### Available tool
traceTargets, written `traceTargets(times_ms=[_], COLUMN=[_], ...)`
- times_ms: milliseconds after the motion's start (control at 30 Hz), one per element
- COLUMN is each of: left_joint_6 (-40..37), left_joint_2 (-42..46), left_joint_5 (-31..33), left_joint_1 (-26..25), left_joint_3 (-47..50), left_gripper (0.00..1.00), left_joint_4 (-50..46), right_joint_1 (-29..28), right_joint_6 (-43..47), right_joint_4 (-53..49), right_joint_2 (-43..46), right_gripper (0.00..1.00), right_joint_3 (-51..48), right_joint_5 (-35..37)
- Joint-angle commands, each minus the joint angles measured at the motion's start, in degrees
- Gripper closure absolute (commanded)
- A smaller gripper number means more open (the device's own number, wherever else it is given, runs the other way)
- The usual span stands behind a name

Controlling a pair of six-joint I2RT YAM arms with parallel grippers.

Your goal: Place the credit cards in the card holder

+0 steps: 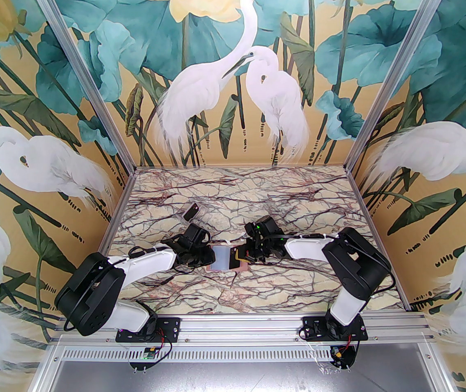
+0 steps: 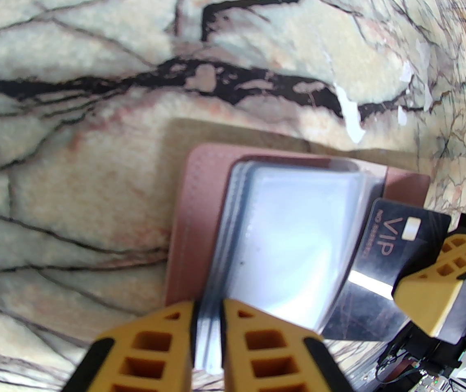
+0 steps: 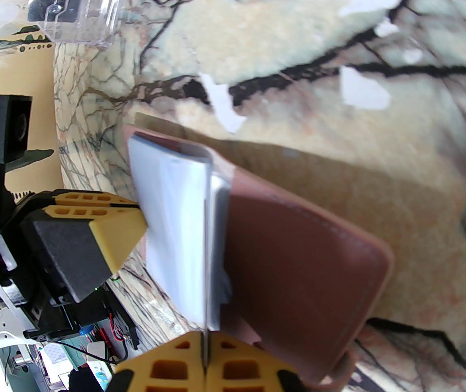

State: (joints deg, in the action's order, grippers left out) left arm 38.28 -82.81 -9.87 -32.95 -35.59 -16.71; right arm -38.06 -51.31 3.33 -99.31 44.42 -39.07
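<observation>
Marble counter [image 1: 233, 190], holder [image 1: 221, 258] open just below mid-frame; the left pincer [image 2: 208, 312] nips its sleeves [image 2: 290, 235], the right pincer [image 3: 205, 343] clamps a black card [image 2: 400, 235] at their right edge. That card could miss the pocket mouth, buckle the floppy film, or shove the holder sideways.

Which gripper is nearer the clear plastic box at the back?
Left. The left gripper is just this side of the clear box, pinching the sleeves of the card holder; the right gripper is further off to the right, holding the black card.
</observation>
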Motion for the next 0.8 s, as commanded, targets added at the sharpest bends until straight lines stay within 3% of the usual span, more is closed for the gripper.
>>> traceTargets(times_ms=[0, 767], left_joint_6=[0.3, -0.1], left_joint_2=[-2.3, -2.1], left_joint_5=[0.1, -0.2], left_joint_1=[0.1, 0.1], left_joint_3=[3.1, 3.1], left_gripper=[0.81, 0.82], left_joint_4=[-2.3, -2.2], right_joint_1=[-0.8, -1.2], right_joint_6=[-0.4, -0.9], right_joint_4=[1.1, 1.7], right_joint_2=[0.3, -4.3], right_gripper=[1.0, 1.0], right_joint_3=[1.7, 2.9], right_joint_5=[0.4, 1.0])
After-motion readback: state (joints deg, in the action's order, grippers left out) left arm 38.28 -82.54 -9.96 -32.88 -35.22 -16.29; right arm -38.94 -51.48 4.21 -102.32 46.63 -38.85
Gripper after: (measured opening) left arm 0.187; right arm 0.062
